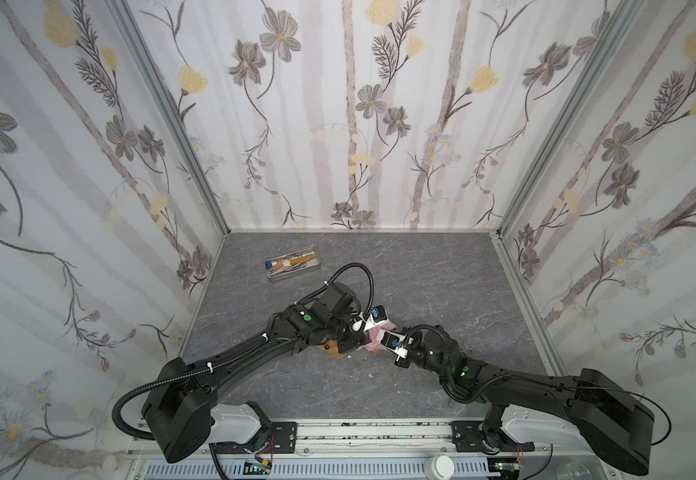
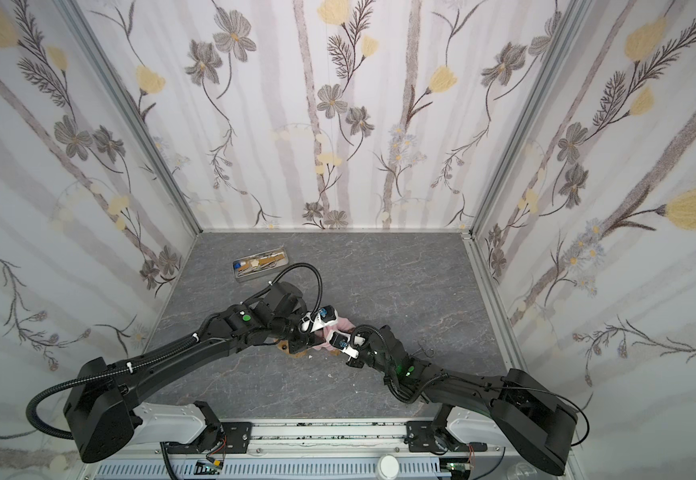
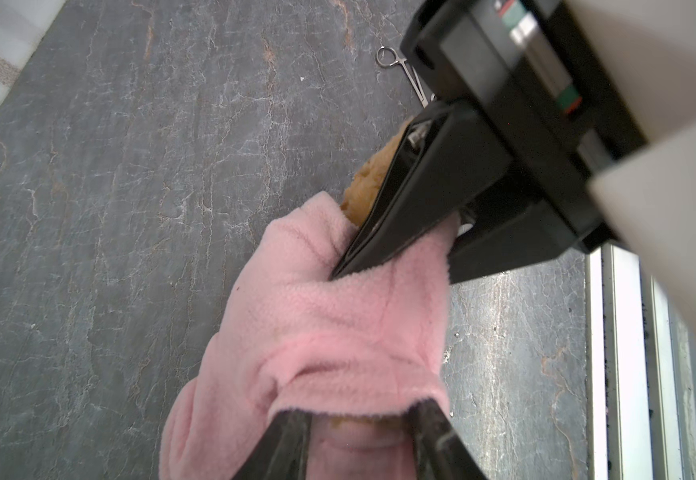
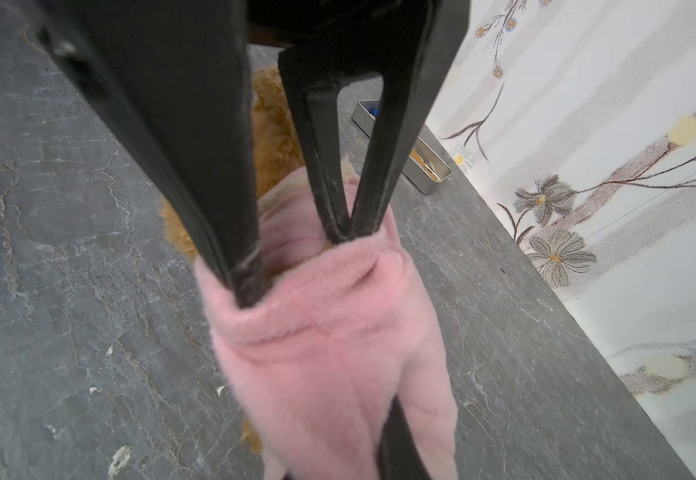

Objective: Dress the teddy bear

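The teddy bear lies on the grey tabletop between my arms, mostly covered; golden-brown fur [image 3: 365, 189] shows beside the pink fleece shirt [image 3: 329, 332], and again in the right wrist view [image 4: 273, 137]. In both top views the shirt [image 1: 376, 337] [image 2: 329, 332] is a small pink patch under the two wrists. My left gripper [image 3: 359, 409] is open, its two fingers spread inside the shirt's opening and holding the hem stretched [image 4: 294, 264]. My right gripper [image 3: 336, 273] is shut on a fold of the shirt's far edge. One of its fingers [image 4: 396, 440] shows under the fabric.
A metal tin of small tools [image 1: 292, 264] [image 4: 417, 162] stands at the back left near the wall. Steel forceps [image 3: 404, 70] [image 2: 425, 349] lie on the table by the right arm. Papered walls close three sides; an aluminium rail [image 3: 620, 353] runs along the front edge.
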Available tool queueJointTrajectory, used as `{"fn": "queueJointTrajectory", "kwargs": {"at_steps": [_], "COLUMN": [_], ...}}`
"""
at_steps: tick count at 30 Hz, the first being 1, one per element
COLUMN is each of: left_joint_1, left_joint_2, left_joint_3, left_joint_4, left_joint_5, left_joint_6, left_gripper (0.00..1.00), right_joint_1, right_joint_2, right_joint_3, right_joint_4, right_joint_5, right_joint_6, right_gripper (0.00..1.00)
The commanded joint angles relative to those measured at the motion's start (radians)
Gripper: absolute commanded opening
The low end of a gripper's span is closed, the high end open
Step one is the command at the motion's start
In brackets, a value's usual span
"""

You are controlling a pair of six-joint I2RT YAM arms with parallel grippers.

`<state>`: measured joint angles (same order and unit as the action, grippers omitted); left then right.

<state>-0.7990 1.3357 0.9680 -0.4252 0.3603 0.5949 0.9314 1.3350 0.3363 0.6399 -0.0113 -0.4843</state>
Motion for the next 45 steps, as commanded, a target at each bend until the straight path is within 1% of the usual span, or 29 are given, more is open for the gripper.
{"fn": "queueJointTrajectory", "kwargs": {"at_steps": [1,3,8,11,13,14,15,17,21,29,33,39,45], "left_joint_1": [0.000,0.000,0.000,0.000,0.000,0.001,0.006,0.017,0.048,0.089,0.111,0.121,0.122], "left_joint_2": [0.025,0.038,0.056,0.049,0.029,0.015,-0.004,-0.045,-0.137,-0.249,-0.306,-0.353,-0.381], "left_joint_3": [0.012,0.018,0.019,0.001,-0.013,-0.022,-0.035,-0.063,-0.115,-0.178,-0.216,-0.248,-0.275], "left_joint_4": [0.004,0.028,0.086,0.125,0.153,0.167,0.187,0.239,0.334,0.434,0.509,0.542,0.543], "left_joint_5": [-0.031,-0.036,-0.034,-0.032,-0.037,-0.037,-0.031,-0.025,0.029,0.111,0.155,0.192,0.213], "left_joint_6": [0.047,0.040,0.008,-0.015,-0.041,-0.053,-0.067,-0.100,-0.159,-0.246,-0.331,-0.430,-0.468], "left_gripper": [0.43,0.42,0.32,0.20,0.06,0.01,0.00,0.00,0.00,0.00,0.00,0.00,0.00], "right_joint_1": [-0.003,-0.002,-0.001,-0.001,-0.005,-0.005,-0.007,-0.015,-0.025,-0.025,-0.026,-0.026,-0.031], "right_joint_2": [0.001,0.016,0.047,0.060,0.068,0.070,0.073,0.075,0.071,0.079,0.098,0.137,0.144], "right_joint_3": [0.001,0.005,-0.001,-0.022,-0.043,-0.050,-0.060,-0.075,-0.108,-0.119,-0.119,-0.101,-0.082], "right_joint_4": [0.257,0.286,0.378,0.454,0.505,0.519,0.529,0.542,0.577,0.585,0.597,0.628,0.620], "right_joint_5": [-0.123,-0.148,-0.180,-0.191,-0.177,-0.167,-0.152,-0.124,-0.088,-0.024,-0.008,-0.015,-0.048], "right_joint_6": [0.071,0.094,0.161,0.207,0.234,0.238,0.241,0.253,0.287,0.308,0.318,0.332,0.330], "right_gripper": [0.00,0.00,0.00,0.00,0.00,0.00,0.00,0.00,0.00,0.00,0.00,0.00,0.00]}}
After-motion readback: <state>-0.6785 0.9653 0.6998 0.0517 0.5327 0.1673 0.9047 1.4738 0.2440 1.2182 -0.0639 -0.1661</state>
